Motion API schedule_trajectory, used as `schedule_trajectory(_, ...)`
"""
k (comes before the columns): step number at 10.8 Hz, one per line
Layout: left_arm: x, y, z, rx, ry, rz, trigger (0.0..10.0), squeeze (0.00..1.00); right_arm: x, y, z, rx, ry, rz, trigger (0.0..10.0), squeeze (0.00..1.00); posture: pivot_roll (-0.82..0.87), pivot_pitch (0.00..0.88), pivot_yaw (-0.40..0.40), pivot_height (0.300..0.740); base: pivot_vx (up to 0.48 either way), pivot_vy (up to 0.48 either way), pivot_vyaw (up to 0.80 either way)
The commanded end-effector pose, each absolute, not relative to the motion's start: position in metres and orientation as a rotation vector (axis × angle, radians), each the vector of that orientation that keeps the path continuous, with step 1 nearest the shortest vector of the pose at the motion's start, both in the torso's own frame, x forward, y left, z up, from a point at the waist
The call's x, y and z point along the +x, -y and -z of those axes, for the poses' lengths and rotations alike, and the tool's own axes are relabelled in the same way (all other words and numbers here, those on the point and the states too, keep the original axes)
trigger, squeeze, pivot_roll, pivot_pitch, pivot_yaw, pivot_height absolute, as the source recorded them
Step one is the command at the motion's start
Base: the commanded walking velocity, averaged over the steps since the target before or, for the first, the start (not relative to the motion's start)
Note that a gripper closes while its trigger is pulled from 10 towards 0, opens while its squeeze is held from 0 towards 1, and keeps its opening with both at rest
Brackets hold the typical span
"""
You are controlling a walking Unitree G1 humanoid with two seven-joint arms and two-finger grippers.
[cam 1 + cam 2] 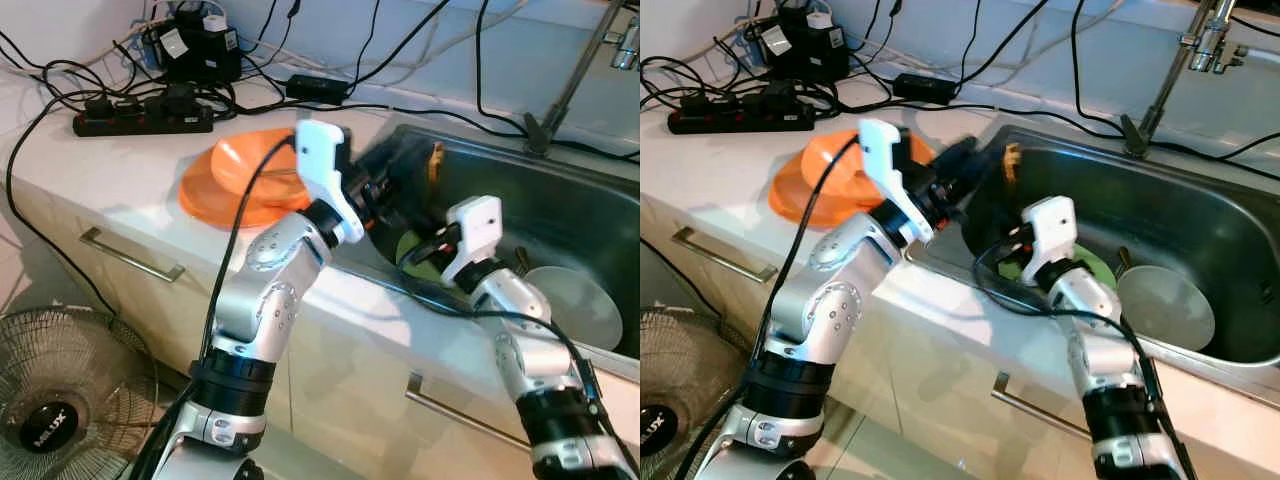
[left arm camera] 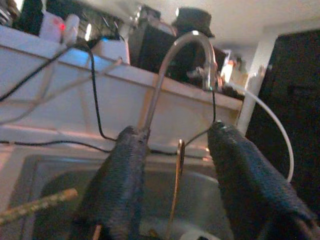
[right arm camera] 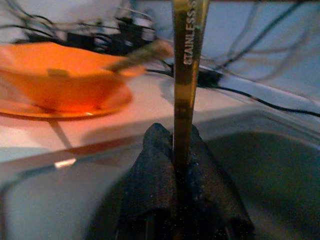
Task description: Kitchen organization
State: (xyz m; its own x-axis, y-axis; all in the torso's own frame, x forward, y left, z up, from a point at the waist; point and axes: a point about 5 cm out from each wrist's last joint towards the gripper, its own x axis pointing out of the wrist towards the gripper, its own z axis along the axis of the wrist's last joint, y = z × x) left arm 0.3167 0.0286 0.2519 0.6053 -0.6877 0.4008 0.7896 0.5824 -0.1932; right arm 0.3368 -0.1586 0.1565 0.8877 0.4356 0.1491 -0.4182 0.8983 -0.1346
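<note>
I was in the step of taking cutlery out of the sink [image 1: 600, 215] to put it in order on the worktop [image 1: 120, 170]. My right claw [image 3: 181, 150] was pressed together on a gold-coloured stainless utensil [image 3: 186, 75], pinching its handle between the two black fingers, so that the handle stood upright above the fingertips. This claw hung above the sink, near its left wall, over a green plate [image 1: 1095, 268], with a grey round dish [image 1: 1165, 305] lying beside on the sink bottom.

My left claw [image 2: 177, 165] was spread, holding nothing, and it pointed over the left rim of the sink toward the tap [image 2: 190, 45]. In its view the thin utensil stood upright between its two fingers, but a little apart from them.

The orange bowl [image 1: 255, 165] sat on an orange plate [image 1: 215, 205] on the worktop, just beside the sink's left edge. I judged that the next move called for carrying the utensil over the rim and bringing it toward the bowl, or handing it to the left claw; which one I could not tell.
</note>
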Motion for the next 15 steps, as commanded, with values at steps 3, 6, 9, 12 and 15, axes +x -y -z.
schedule_trajectory(3,0.309,-0.029,-0.254,-0.384,0.311,0.917,10.0,0.00,0.354,0.183,-0.164,-0.112,0.182,-0.207,0.0,0.00,0.11,0.051,-0.009,0.740,0.000,0.000,0.00)
schedule_trajectory(6,0.308,-0.031,-0.235,-0.310,0.230,0.905,10.0,0.00,0.371,0.198,-0.163,-0.067,0.131,0.000,10.0,0.00,0.12,0.053,-0.010,0.740,0.000,0.000,0.00)
schedule_trajectory(9,0.302,-0.026,-0.195,-0.038,0.016,0.919,10.0,0.00,0.381,0.203,-0.150,-0.087,0.038,0.084,10.0,0.00,0.12,0.053,-0.015,0.740,0.000,0.000,0.00)
schedule_trajectory(12,0.302,-0.027,-0.180,0.005,-0.076,0.890,10.0,0.00,0.381,0.207,-0.136,-0.077,-0.050,0.134,10.0,0.00,0.13,0.052,-0.014,0.740,0.000,0.000,0.00)
schedule_trajectory(15,0.300,-0.027,-0.172,0.039,-0.125,0.881,10.0,0.00,0.378,0.207,-0.123,-0.103,-0.113,0.143,10.0,0.00,0.14,0.049,-0.014,0.740,0.000,0.000,0.00)
